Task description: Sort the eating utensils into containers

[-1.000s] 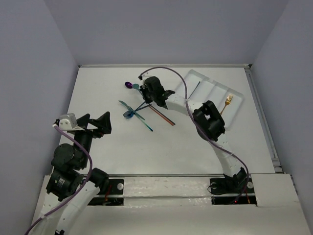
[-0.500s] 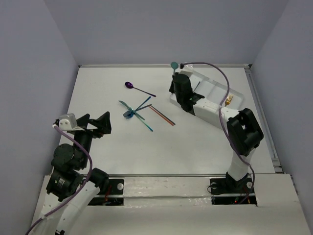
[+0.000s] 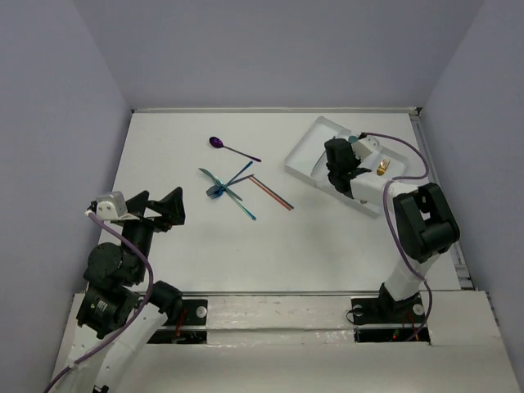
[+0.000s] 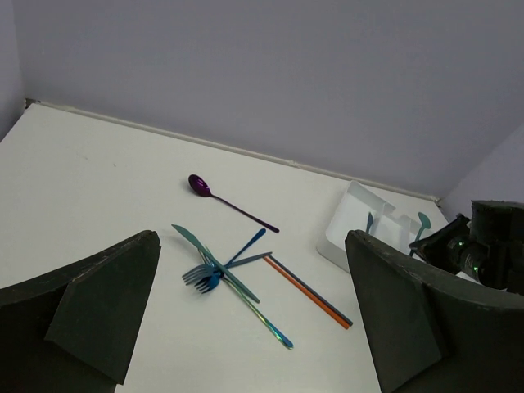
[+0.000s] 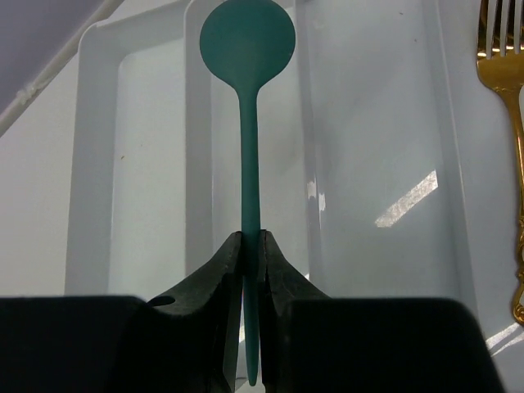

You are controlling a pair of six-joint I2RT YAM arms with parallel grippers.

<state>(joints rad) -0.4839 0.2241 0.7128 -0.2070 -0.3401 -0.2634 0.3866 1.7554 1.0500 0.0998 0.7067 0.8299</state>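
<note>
My right gripper point(image 3: 341, 157) is shut on the handle of a teal spoon point(image 5: 248, 155), jaws point(image 5: 250, 246) pinched tight. It holds the spoon lengthwise over a middle compartment of the white tray point(image 3: 304, 154), bowl pointing away. A gold fork point(image 5: 512, 164) lies in the compartment to the right and also shows in the top view point(image 3: 382, 166). On the table lie a purple spoon point(image 3: 217, 142), a crossed pile of teal and blue forks and a knife point(image 3: 223, 188), and red-orange and dark sticks point(image 3: 272, 193). My left gripper point(image 3: 155, 209) is open and empty, near the front left.
The tray's dividers point(image 5: 196, 164) run along the spoon. The tray sits at an angle at the back right, near the right wall point(image 3: 434, 164). In the left wrist view the pile point(image 4: 209, 274) lies between my fingers point(image 4: 98, 303), far ahead.
My right gripper lifted the teal spoon from beside the purple spoon and carried it right, to above the tray. The left arm has not moved.
</note>
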